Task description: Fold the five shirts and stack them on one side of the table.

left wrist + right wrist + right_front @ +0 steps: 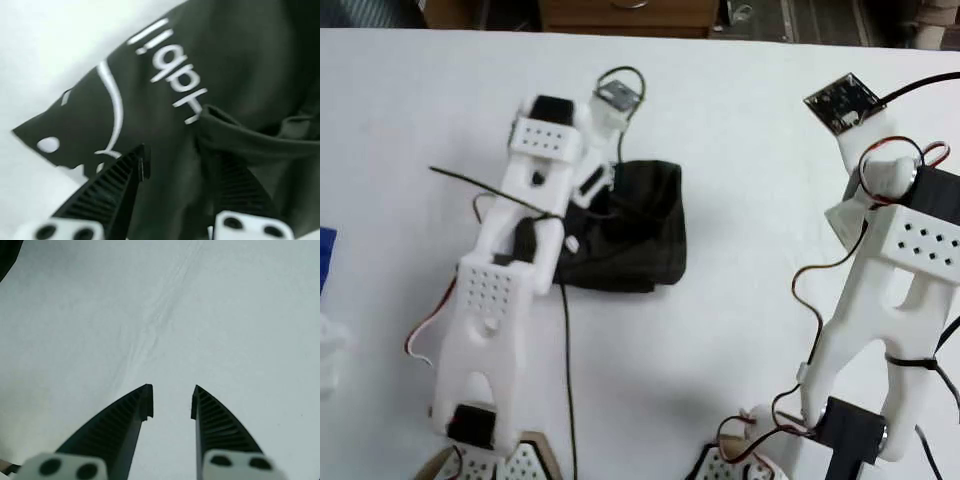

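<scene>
Reaching up the table (740,330) from its base at the near edge, the left arm (495,290) in the high view leans toward the middle, and its wrist hangs over the far-left edge of the black shirt (640,235). The shirt lies folded into a compact, roughly square bundle at the centre of the white table, with its edges a little uneven. The right arm (890,280) stands well apart from it at the other side, bent upward from its own base with its wrist over bare tabletop. A blue item (325,255) shows at the table's far left edge.

In the left wrist view, the left gripper (175,150) sits low on the shirt with its fingers spread apart. One finger (120,185) lies on top of the cloth, and the tip of the other is tucked under a raised fold. The fabric here is dark and carries white lettering and a curved white line, and a corner of it reaches onto the white surface.

In the right wrist view, the right gripper (170,390) points down at the bare table with a narrow gap between its fingers, holding nothing. The surface below it shows faint creases.
</scene>
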You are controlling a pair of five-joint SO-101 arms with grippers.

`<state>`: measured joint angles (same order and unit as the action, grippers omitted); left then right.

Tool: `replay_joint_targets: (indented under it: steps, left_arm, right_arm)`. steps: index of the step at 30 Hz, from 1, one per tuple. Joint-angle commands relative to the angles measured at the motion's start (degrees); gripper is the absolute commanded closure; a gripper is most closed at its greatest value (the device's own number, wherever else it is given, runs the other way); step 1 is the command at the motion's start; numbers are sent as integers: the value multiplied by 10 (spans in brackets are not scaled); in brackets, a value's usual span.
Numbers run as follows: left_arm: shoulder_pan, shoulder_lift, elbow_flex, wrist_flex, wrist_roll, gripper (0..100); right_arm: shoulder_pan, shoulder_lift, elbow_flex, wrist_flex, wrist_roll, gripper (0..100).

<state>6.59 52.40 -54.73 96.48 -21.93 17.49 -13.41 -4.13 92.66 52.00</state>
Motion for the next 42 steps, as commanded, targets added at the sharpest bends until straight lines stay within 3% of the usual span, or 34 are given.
replay_joint_targets:
  steps: [1, 7, 16, 22, 31, 42]
  left_arm:
    - [29, -21, -2, 5, 11, 772]
    - [76, -50, 4, 56, 19, 772]
    - [100, -108, 20, 59, 33, 772]
    - [76, -163, 22, 43, 32, 771]
    - [7, -60, 22, -32, -1, 773]
    - [40, -5, -2, 15, -1, 772]
  right_arm:
    - [2, -23, -2, -7, 4, 863]
    - [0, -22, -2, -18, 4, 864]
    - [0, -22, -2, -40, 4, 864]
    - [3, -22, -2, -46, 4, 864]
    - [3, -23, -2, -44, 4, 864]
    - [1, -22, -2, -46, 4, 864]
